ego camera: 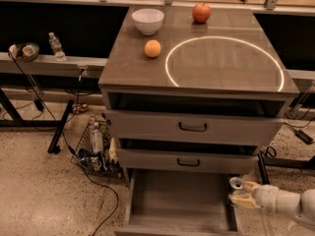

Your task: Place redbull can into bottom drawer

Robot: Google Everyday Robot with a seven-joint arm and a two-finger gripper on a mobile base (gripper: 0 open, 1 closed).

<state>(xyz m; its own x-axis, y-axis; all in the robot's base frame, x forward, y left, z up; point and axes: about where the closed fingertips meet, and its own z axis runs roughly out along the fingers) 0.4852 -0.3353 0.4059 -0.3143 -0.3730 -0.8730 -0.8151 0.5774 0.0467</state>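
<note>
The bottom drawer (pixel 147 215) is pulled open below two upper drawers with black handles; its flat floor is bare. My gripper (pixel 239 194) comes in from the lower right, up to the drawer's right wall. It is shut on the redbull can (pixel 236 184), whose silver top shows above the fingers; the rest of the can is hidden by them. The can is held at about the height of the drawer's rim, over its right wall.
On the cabinet top (pixel 221 68) sit a white bowl (pixel 148 20), an orange (pixel 152 48) and a red apple (pixel 201 12). A wire basket of items (pixel 96 149) and cables lie on the floor left of the cabinet. A water bottle (pixel 56 46) stands on a left shelf.
</note>
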